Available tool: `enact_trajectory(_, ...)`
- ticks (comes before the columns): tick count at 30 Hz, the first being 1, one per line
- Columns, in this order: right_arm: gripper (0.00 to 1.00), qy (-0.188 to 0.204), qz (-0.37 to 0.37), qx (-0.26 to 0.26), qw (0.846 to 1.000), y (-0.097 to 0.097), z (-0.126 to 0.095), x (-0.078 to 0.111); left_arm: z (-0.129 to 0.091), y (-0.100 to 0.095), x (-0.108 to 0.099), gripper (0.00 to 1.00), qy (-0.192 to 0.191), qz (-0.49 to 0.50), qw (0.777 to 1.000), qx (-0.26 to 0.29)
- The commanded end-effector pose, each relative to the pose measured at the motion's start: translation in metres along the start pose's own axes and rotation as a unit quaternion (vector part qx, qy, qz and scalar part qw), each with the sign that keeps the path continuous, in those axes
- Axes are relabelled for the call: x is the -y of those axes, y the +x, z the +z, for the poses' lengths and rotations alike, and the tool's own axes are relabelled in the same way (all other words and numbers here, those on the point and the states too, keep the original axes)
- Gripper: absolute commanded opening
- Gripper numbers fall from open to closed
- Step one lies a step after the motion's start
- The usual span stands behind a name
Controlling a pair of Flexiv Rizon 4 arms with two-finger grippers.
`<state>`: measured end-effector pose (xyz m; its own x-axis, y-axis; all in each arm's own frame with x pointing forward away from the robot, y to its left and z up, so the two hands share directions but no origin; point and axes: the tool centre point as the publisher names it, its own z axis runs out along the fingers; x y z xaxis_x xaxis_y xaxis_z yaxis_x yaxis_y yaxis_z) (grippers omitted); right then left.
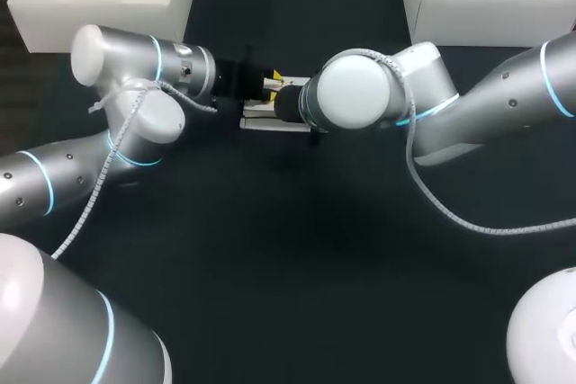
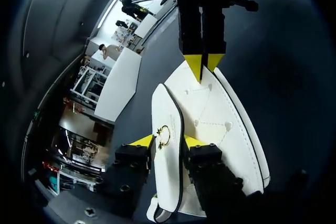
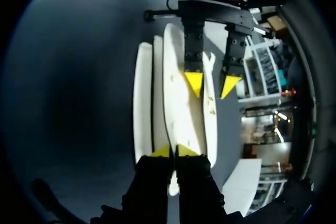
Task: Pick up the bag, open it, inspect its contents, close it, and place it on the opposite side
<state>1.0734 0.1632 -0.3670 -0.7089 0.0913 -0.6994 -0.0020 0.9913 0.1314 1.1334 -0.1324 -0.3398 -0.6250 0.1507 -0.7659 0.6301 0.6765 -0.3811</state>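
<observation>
Two of the task's steps look in hand, judging by how things lie: the white handbag [image 2: 220, 119] is gripped at the far middle of the table [image 1: 297, 249], between both arms, and it is being opened. The left pincer [image 2: 168, 141] stands fairly wide, with the front flap [image 2: 167, 109] and its gold clasp [image 2: 165, 135] between the tips, which seem to touch it from both sides. The right pincer [image 3: 173, 151] is narrow, nipped on the bag's opposite edge. A dark gap shows between flap and body, so the bag looks partly open, though nothing inside is visible. Whether the bag hangs free of the table or rests on it I cannot tell.

Left to do, as I judge it: widen the opening, look inside, shut the flap, and set the bag down on the other side.

One white bin [image 1: 99, 20] stands at the far left corner and another bin [image 1: 468, 15] at the far right, both well apart from the bag. What crowds the work is the arms themselves: in the head view the right arm's wrist covers most of the bag.
</observation>
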Motion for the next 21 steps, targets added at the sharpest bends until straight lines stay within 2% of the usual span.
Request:
enact_trajectory(1,0.0,0.0,0.0,0.001,1.0,0.001,0.0,0.001,-0.017,0.003,0.006,0.59,0.008,0.0,1.0,0.016)
enact_trajectory(4,0.0,0.0,0.001,0.001,1.0,0.0,-0.001,0.0,-0.024,0.001,0.012,0.73,0.014,-0.005,1.0,0.02)
enact_trajectory(7,0.0,0.002,0.002,0.001,1.0,-0.001,-0.003,0.001,-0.031,-0.002,0.016,0.75,0.023,-0.013,0.999,0.019)
enact_trajectory(8,0.09,0.003,0.002,0.001,1.0,-0.001,-0.004,0.001,-0.033,-0.003,0.016,0.75,0.024,-0.015,0.999,0.019)
enact_trajectory(9,0.39,0.005,0.003,0.001,1.0,-0.001,-0.006,0.001,-0.035,-0.003,0.017,0.75,0.026,-0.018,0.999,0.018)
enact_trajectory(10,0.96,0.005,0.004,0.001,1.0,-0.001,-0.007,0.002,-0.038,-0.004,0.017,0.77,0.023,-0.022,0.999,0.017)
enact_trajectory(12,1.0,0.006,0.01,-0.001,1.0,-0.002,-0.012,0.003,-0.043,-0.005,0.017,0.89,0.025,-0.032,0.999,0.015)
enact_trajectory(16,1.0,0.008,0.025,-0.016,1.0,-0.009,-0.024,0.007,-0.055,-0.007,0.015,0.93,0.017,-0.052,0.998,0.008)
enact_trajectory(18,1.0,0.014,0.03,-0.036,0.999,-0.014,-0.03,0.007,-0.061,-0.007,0.014,1.0,0.014,-0.063,0.998,-0.003)
enact_trajectory(21,1.0,0.014,0.035,-0.06,0.998,-0.021,-0.039,0.008,-0.071,-0.007,0.013,1.0,0.0,-0.073,0.997,-0.02)
